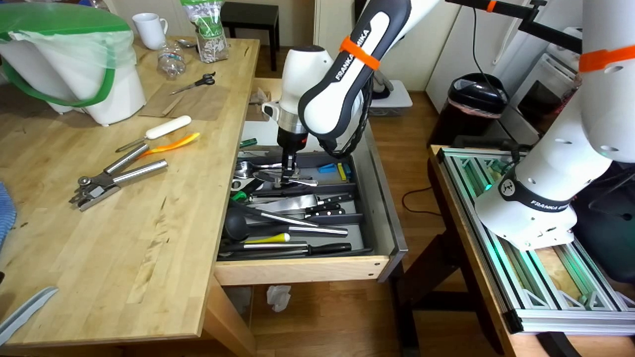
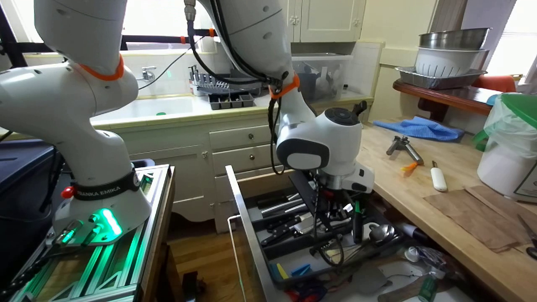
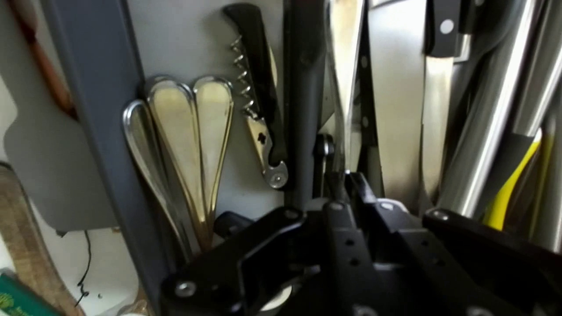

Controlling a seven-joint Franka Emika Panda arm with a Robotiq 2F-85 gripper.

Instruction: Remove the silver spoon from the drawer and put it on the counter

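My gripper (image 1: 287, 179) is low over the drawer (image 1: 300, 270), at the back compartment of its dark grey tray. In the wrist view the gripper (image 3: 346, 179) is shut on the handle of a silver spoon (image 3: 345, 48). The handle points away from the fingertips, and the spoon head is hidden behind the gripper there. In an exterior view the spoon (image 1: 305, 182) lies across the fingertips, its head to the left. It seems raised slightly, but its exact height is unclear. The counter (image 1: 168, 258) is beside the drawer; it also shows in an exterior view (image 2: 413, 186).
Forks (image 1: 243, 169), a corkscrew (image 3: 263, 83), knives (image 1: 290, 204) and a black ladle (image 1: 235, 223) lie in the tray. On the counter are a metal hand tool (image 1: 114, 178), a white-handled tool (image 1: 168, 127), scissors (image 1: 198, 82) and a green-lidded bin (image 1: 94, 74).
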